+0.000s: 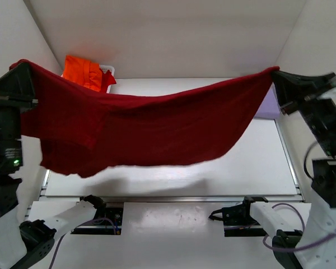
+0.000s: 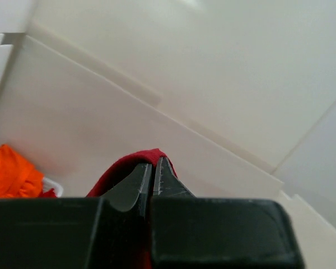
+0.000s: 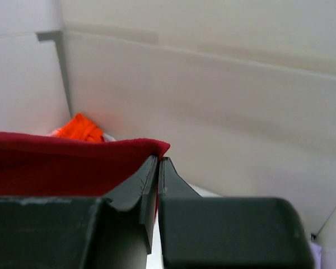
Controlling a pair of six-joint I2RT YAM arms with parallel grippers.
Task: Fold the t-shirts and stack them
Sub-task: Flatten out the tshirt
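The large dark red t-shirt [image 1: 151, 129] hangs stretched in the air between both arms, sagging in the middle above the table. My left gripper [image 1: 23, 66] is shut on its left corner; in the left wrist view the red cloth [image 2: 129, 165] wraps over the closed gripper [image 2: 153, 168]. My right gripper [image 1: 275, 73] is shut on its right corner; the right wrist view shows the cloth [image 3: 56, 162] at the closed gripper [image 3: 158, 165]. A bright orange t-shirt [image 1: 84, 73] lies at the back left. A lavender shirt [image 1: 268, 106] peeks out behind the red one at the right.
The white basket's rim [image 1: 107, 69] shows beside the orange shirt at the back left. White walls enclose the table on the left, back and right. The table's front rail [image 1: 173, 197] runs below the hanging shirt.
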